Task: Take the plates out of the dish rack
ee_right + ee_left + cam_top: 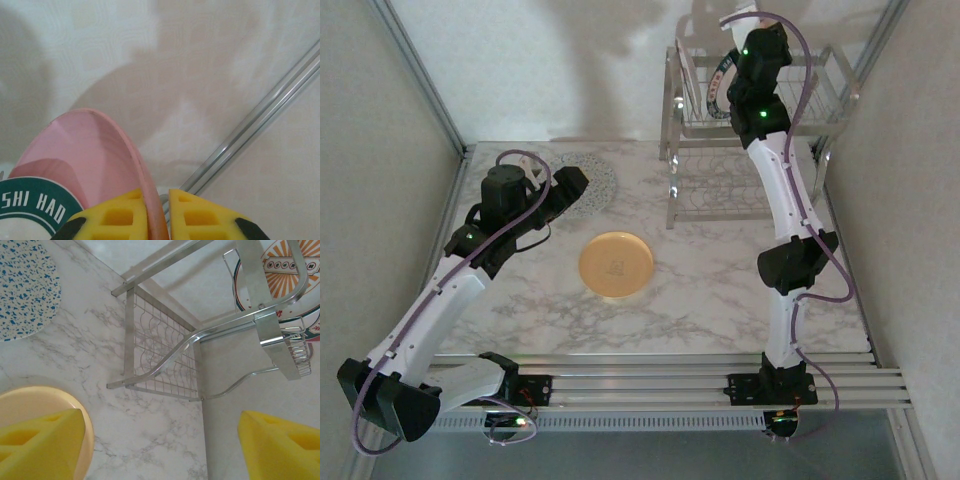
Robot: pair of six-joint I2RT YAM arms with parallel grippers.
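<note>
Marble table (720,300); right arm (785,190) extended, tool (158,202) pinching pink plate (95,145).

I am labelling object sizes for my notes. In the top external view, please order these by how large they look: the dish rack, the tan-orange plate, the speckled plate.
1. dish rack: clearly largest.
2. tan-orange plate and speckled plate: not ranked; they look about alike, and the speckled plate is partly hidden.

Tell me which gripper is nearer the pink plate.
Right. The right gripper is shut on the pink plate in the dish rack; the left gripper hangs open over the table near the tan plate.
</note>
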